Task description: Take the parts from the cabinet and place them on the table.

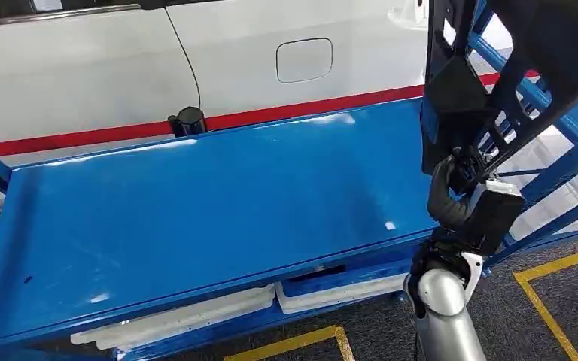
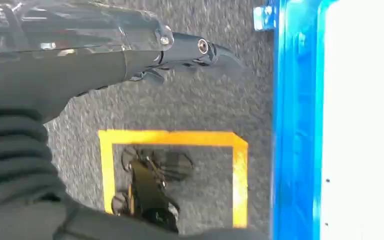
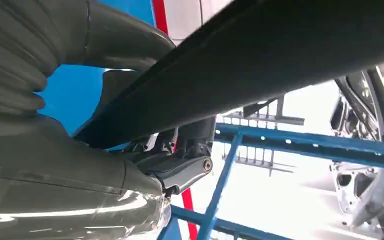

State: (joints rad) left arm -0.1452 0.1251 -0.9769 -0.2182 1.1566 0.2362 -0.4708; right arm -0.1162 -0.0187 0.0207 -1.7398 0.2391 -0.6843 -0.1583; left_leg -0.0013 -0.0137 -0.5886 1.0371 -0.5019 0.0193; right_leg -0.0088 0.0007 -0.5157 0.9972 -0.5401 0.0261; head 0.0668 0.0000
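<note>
While the right hand (image 1: 463,197) grips it, fingers (image 3: 180,172) wrapped around its lower end, a long black part (image 1: 512,68) with slotted ribs rises slantwise away from them, above the blue desk's (image 1: 196,218) far right edge. Left hand (image 2: 180,52) holds nothing, fingers loosely extended.

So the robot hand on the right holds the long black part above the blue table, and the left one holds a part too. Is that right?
Not quite. The left robot hand holds nothing; the left wrist view shows it hanging over the grey floor. The rest stands: the right robot hand grips the long black part above the blue table.
</note>
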